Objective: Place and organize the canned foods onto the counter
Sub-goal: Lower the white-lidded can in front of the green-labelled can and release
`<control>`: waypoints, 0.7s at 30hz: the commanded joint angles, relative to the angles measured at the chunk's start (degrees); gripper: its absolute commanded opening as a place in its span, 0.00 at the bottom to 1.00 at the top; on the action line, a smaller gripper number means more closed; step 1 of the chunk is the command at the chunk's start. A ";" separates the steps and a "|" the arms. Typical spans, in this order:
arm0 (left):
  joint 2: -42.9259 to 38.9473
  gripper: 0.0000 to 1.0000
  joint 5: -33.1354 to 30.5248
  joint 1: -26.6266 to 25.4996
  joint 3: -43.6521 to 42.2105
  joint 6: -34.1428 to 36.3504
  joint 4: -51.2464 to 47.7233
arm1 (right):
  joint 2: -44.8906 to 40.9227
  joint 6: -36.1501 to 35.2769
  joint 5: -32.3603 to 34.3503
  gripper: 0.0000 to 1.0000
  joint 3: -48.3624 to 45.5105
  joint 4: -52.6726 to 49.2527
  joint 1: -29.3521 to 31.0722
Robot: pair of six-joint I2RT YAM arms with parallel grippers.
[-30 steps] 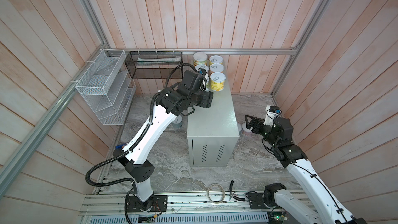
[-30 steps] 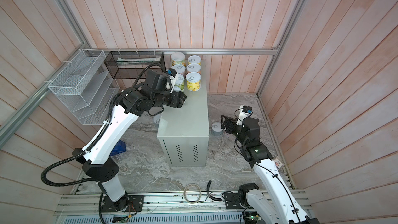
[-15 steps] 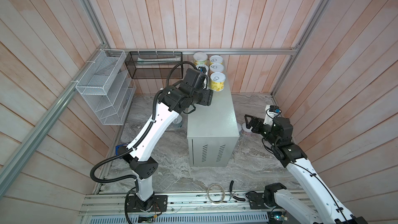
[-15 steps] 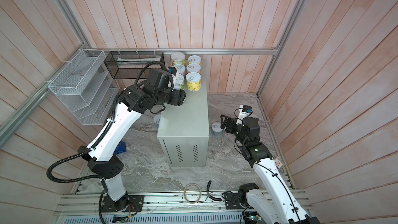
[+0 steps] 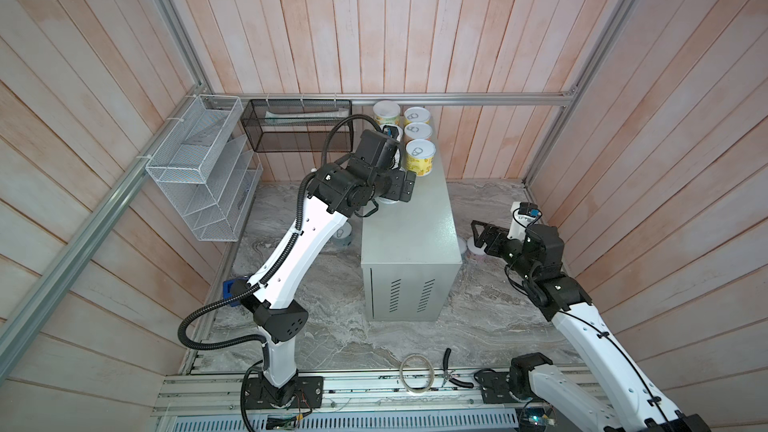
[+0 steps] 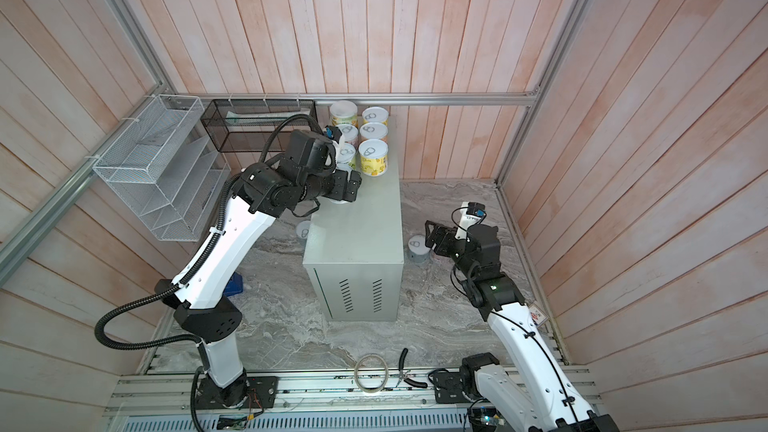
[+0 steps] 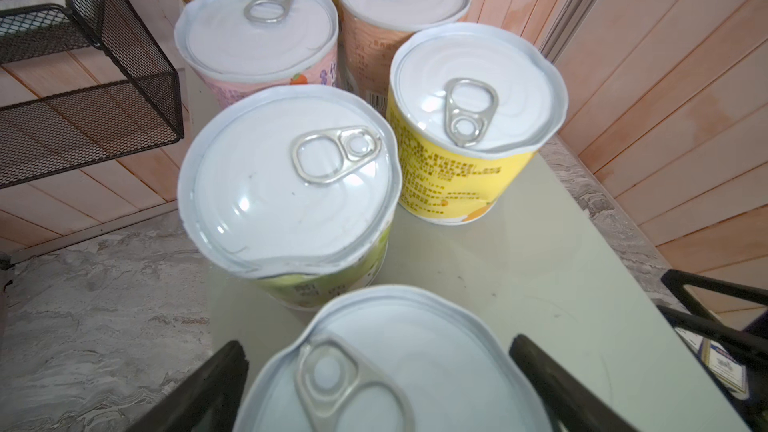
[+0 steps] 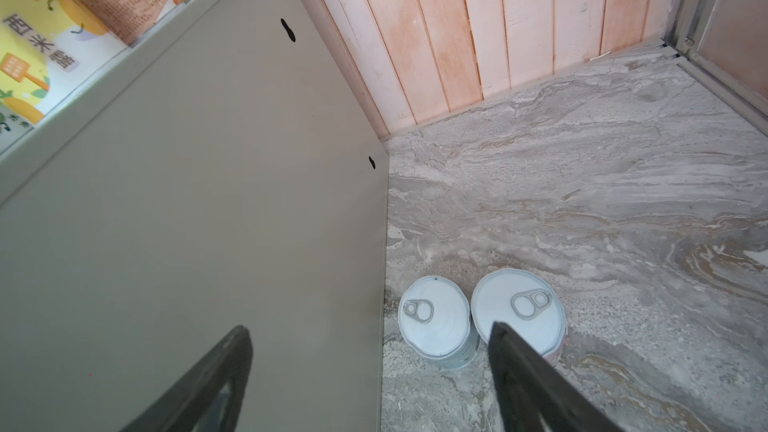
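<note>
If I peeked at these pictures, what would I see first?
A bunch of cans stands in two rows at the back of the grey counter. The left gripper is open around the frontmost can. On the marble floor beside the counter, two more cans wait near the open right gripper.

You have cans (image 5: 419, 155) in two rows at far end of bench (image 5: 409, 238) top. Frontmost can (image 7: 386, 380) of left row sits between jaws of your left claw (image 7: 378, 347). Right of bench, on marble surface (image 8: 582, 201): two cans (image 8: 434, 322) side by side. Left of bench: one can (image 6: 305, 229).
</note>
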 commanded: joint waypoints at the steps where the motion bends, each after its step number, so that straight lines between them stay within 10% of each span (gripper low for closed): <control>1: -0.07 1.00 -1.25 -0.24 2.09 1.45 1.02 | 0.51 0.16 -0.99 0.88 2.16 1.45 -0.27; 13: -9.77 1.00 -2.16 -2.14 -7.09 3.40 8.07 | 0.58 0.73 -1.69 0.87 3.52 1.32 -0.25; 21: -22.36 0.95 -1.94 -4.42 -28.24 0.55 19.96 | 0.22 1.08 -1.96 0.86 4.30 1.03 -0.27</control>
